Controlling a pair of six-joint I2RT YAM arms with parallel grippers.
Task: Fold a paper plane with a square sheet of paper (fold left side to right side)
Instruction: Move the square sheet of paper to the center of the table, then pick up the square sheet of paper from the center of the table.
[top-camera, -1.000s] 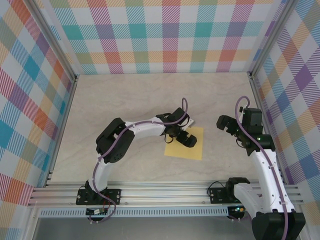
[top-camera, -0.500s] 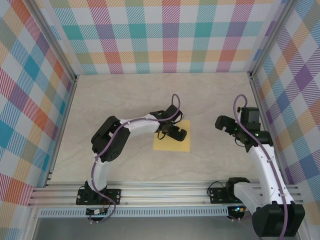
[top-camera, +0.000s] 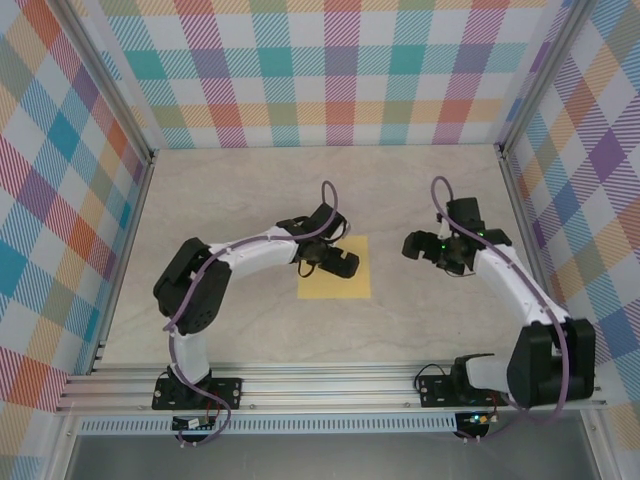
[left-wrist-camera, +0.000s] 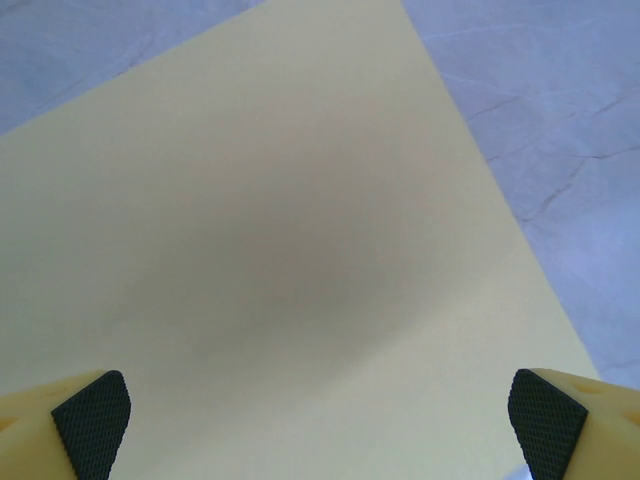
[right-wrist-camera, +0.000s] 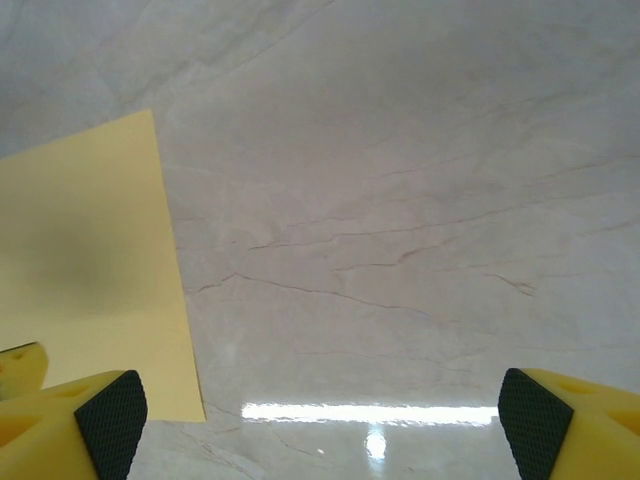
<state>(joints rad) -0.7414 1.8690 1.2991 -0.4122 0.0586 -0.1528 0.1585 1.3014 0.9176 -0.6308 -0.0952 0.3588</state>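
Top view: we see the square sheet of paper (top-camera: 335, 286) lying flat mid-tabletop (top-camera: 230, 200), edges roughly parallel to the near rail (top-camera: 330, 385). The left end effector (top-camera: 338, 263) sits over the sheet's far half. The right end effector (top-camera: 412, 247) is just right of the sheet's right edge, clear of it. There is bare tabletop on all sides, and the plaid walls (top-camera: 330, 80) are well apart from the sheet.

Left wrist: the left end effector (left-wrist-camera: 318, 430) is spread wide with nothing gripped. We see the sheet (left-wrist-camera: 300, 250) spanning the gap between the pads (left-wrist-camera: 92, 422). One sheet edge runs diagonally from top centre down to the right pad, with open tabletop (left-wrist-camera: 560, 120) beyond it. We can't tell whether the pads touch the paper.

Right wrist: the right end effector (right-wrist-camera: 322, 420) is also spread wide and holds nothing. The sheet (right-wrist-camera: 80, 270) lies at left, one corner pointing far, its edge dropping to just beside the left pad (right-wrist-camera: 110, 420). The rest of the gap is bare tabletop (right-wrist-camera: 400, 200).
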